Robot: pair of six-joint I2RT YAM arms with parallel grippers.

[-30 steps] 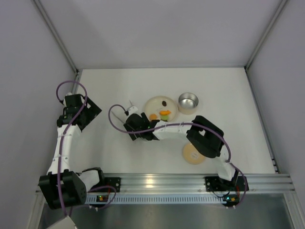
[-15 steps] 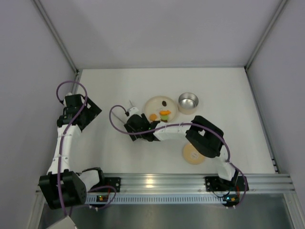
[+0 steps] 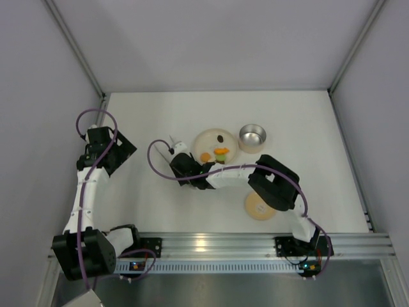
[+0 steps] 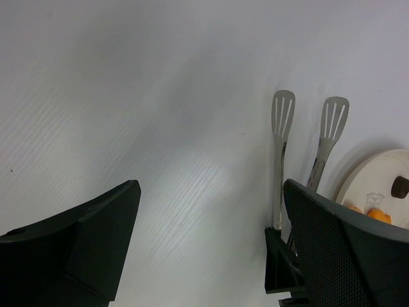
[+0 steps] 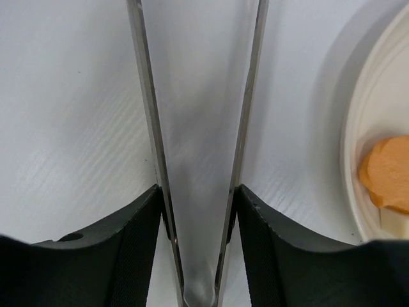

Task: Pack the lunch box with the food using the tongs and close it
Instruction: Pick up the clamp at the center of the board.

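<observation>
We take this for a robotics lab, set up as a closed test cell. We see a plain white bench boxed in by bare grey panel walls held in metal corner posts. Along its near edge runs an aluminium rail. Bolted to it are a left arm and a right arm, both white and black, with purple cables looped along them and small indicator lights glowing at their bases.

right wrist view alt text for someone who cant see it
Two black fingers press from outside on the two thin metal arms of the tongs, which run up the frame over a white table. At the right edge, a cream plate holds an orange food piece.
</observation>
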